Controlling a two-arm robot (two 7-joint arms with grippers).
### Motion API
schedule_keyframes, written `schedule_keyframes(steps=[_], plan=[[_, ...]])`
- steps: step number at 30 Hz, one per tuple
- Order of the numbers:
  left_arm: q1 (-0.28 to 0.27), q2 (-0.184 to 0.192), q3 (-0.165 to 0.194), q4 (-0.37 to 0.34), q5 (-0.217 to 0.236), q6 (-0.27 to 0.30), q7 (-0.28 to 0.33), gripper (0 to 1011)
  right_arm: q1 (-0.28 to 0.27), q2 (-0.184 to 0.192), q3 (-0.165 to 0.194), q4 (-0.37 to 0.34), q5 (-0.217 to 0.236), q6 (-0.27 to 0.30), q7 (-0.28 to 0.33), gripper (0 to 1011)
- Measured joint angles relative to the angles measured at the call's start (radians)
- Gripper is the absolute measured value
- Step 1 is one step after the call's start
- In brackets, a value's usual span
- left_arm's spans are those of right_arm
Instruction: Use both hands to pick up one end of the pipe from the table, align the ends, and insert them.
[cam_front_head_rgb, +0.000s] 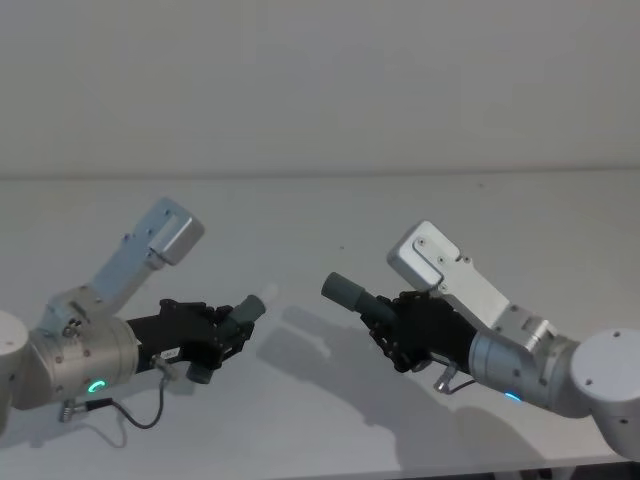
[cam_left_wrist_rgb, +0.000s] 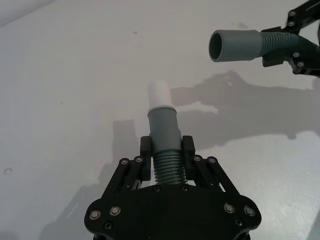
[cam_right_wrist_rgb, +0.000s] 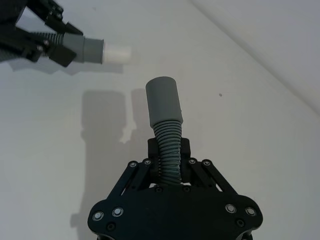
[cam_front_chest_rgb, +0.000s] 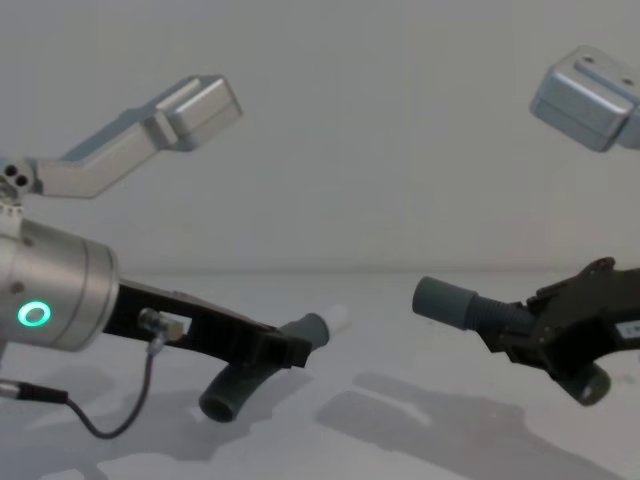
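Observation:
My left gripper (cam_front_head_rgb: 228, 335) is shut on the ribbed middle of one pipe piece (cam_left_wrist_rgb: 165, 130). The white tip (cam_left_wrist_rgb: 160, 94) of its cuff points toward the right arm. My right gripper (cam_front_head_rgb: 385, 320) is shut on the ribbed part of the other pipe piece (cam_right_wrist_rgb: 167, 145). Its open round cuff (cam_front_head_rgb: 345, 291) faces left. Both pieces are held above the table (cam_front_head_rgb: 300, 220). In the chest view the white tip (cam_front_chest_rgb: 335, 318) and the open cuff (cam_front_chest_rgb: 445, 300) face each other across a gap, roughly level and apart.
The white table runs back to a pale grey wall (cam_front_head_rgb: 320, 80). The shadows of both arms fall on the table between and below the grippers. A thin black cable (cam_front_head_rgb: 135, 410) loops under the left wrist.

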Motion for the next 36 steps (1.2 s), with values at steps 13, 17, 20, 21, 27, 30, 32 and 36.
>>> schedule_keyframes(steps=[13, 17, 20, 21, 27, 30, 32, 36], plan=[[-0.066, 0.072, 0.043, 0.01, -0.016, -0.066, -0.16, 328, -0.009, 0.072, 0.005, -0.013, -0.015, -0.074, 0.065, 197], [-0.094, 0.082, 0.061, 0.018, -0.021, -0.08, -0.208, 328, -0.011, 0.083, 0.011, -0.01, -0.015, -0.089, 0.082, 195], [-0.117, 0.086, 0.077, 0.026, -0.025, -0.089, -0.245, 328, -0.014, 0.089, 0.017, -0.006, -0.011, -0.098, 0.093, 192], [-0.129, 0.088, 0.085, 0.03, -0.027, -0.093, -0.265, 328, -0.015, 0.091, 0.02, -0.004, -0.008, -0.103, 0.099, 194], [-0.171, 0.091, 0.115, 0.044, -0.034, -0.101, -0.332, 328, -0.02, 0.1, 0.031, 0.001, 0.004, -0.122, 0.12, 192], [-0.19, 0.092, 0.13, 0.051, -0.037, -0.103, -0.361, 328, -0.021, 0.106, 0.036, 0.004, 0.01, -0.136, 0.136, 193], [-0.206, 0.094, 0.142, 0.055, -0.04, -0.103, -0.386, 328, -0.022, 0.112, 0.038, 0.006, 0.017, -0.151, 0.15, 194], [-0.227, 0.096, 0.159, 0.062, -0.043, -0.103, -0.415, 328, -0.023, 0.124, 0.042, 0.01, 0.028, -0.176, 0.175, 193]])
